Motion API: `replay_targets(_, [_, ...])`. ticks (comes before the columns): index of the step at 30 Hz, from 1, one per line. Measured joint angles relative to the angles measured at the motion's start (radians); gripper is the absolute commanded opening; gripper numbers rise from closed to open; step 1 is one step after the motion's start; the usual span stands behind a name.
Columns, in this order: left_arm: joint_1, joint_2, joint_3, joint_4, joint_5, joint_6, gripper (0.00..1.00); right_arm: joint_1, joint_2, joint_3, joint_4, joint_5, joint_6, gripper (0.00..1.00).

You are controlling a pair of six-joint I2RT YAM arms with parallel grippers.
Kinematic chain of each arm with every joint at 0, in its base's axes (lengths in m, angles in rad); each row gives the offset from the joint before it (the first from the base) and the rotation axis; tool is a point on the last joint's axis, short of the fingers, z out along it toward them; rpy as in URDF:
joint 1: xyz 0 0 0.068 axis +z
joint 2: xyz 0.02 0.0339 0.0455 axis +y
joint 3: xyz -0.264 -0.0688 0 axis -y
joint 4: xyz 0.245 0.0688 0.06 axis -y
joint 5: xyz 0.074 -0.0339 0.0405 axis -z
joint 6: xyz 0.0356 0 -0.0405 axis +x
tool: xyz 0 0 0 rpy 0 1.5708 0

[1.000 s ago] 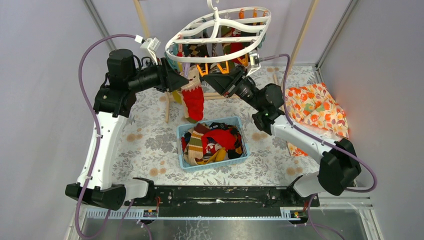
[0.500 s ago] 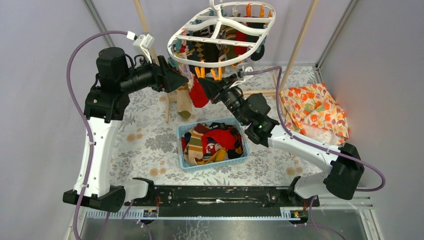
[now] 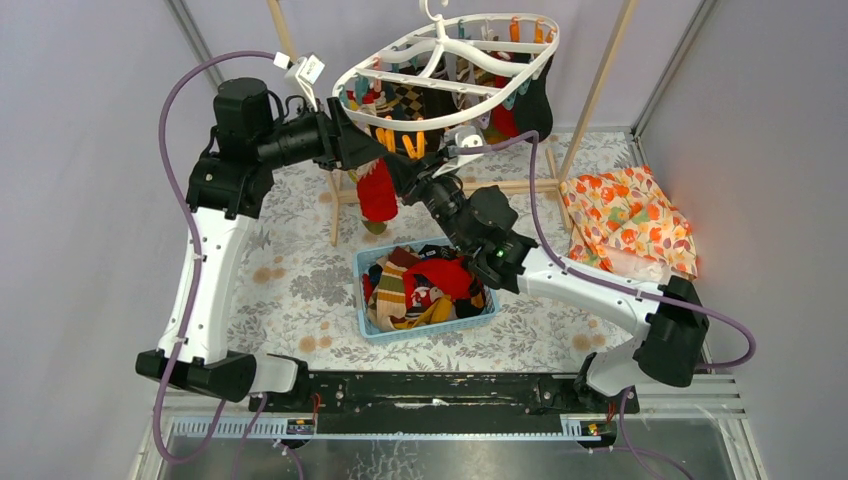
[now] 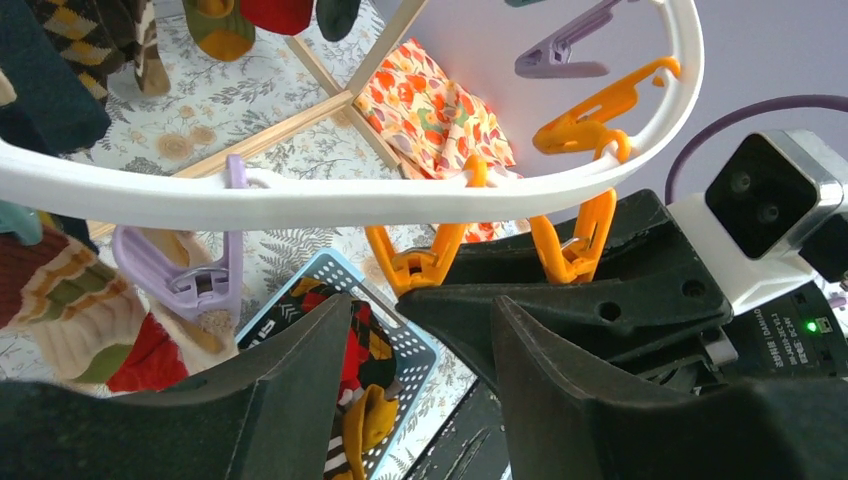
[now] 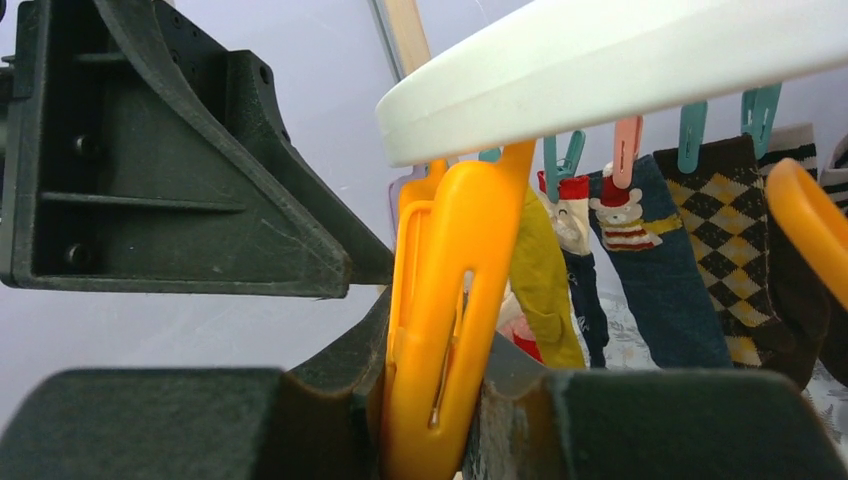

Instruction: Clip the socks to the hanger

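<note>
The white oval hanger point(image 3: 455, 62) hangs tilted above the table, with several socks clipped along its far side. My right gripper point(image 3: 408, 172) reaches up under its near rim and is shut on an orange clip point(image 5: 450, 330). My left gripper point(image 4: 420, 335) is open just left of it, nothing between its fingers point(image 4: 250, 400). A red sock point(image 3: 378, 192) with a striped cuff hangs from a purple clip point(image 4: 190, 285) beside the left gripper point(image 3: 375, 150). Navy point(image 5: 650, 280), argyle point(image 5: 740, 230) and mustard point(image 5: 545, 280) socks dangle behind the orange clip.
A blue basket point(image 3: 364, 290) full of mixed socks sits on the patterned table below the grippers. An orange floral cloth point(image 3: 630, 220) lies at the right. A wooden rail frame point(image 3: 590, 95) stands behind the hanger. A second orange clip point(image 4: 575, 245) hangs on the rim point(image 4: 350, 200).
The left gripper has opened a little wider and moved slightly up; the red sock still hangs from the rim. The hanger has swung and tilted. The right arm has moved left, holding the orange clip.
</note>
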Motion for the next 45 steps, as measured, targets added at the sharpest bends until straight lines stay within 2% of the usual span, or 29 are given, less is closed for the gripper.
replay_targets(12, [-0.002, 0.032, 0.009, 0.066, 0.018, -0.042, 0.59, 0.019, 0.035, 0.035, -0.011, 0.018, -0.035, 0.0])
replay_targets(19, [-0.004, 0.058, 0.009, 0.1, 0.018, -0.071, 0.36, 0.026, 0.037, 0.05, -0.023, 0.034, -0.047, 0.01])
replay_targets(21, [-0.003, 0.063, 0.009, 0.105, 0.022, -0.074, 0.28, 0.026, 0.037, 0.051, -0.03, 0.04, -0.049, 0.09])
replay_targets(26, [-0.003, 0.066, 0.008, 0.113, 0.016, -0.073, 0.08, 0.026, 0.038, 0.059, -0.047, 0.049, -0.046, 0.58])
replay_targets(28, [-0.004, 0.066, 0.008, 0.115, 0.016, -0.077, 0.02, 0.027, 0.038, 0.059, -0.055, 0.051, -0.036, 0.68])
replay_targets(33, [-0.006, 0.066, 0.008, 0.118, 0.017, -0.079, 0.0, 0.031, 0.019, 0.037, -0.106, 0.078, 0.004, 0.75])
replay_targets(37, [-0.006, 0.066, 0.008, 0.119, 0.017, -0.076, 0.0, 0.031, -0.053, -0.016, -0.246, 0.12, 0.06, 0.78])
replay_targets(40, [-0.006, 0.066, 0.005, 0.119, 0.017, -0.068, 0.0, 0.031, -0.138, -0.08, -0.416, 0.146, 0.149, 0.79])
replay_targets(45, [-0.005, 0.066, -0.002, 0.117, 0.017, -0.052, 0.0, 0.031, -0.156, -0.177, -0.561, 0.124, 0.262, 0.75])
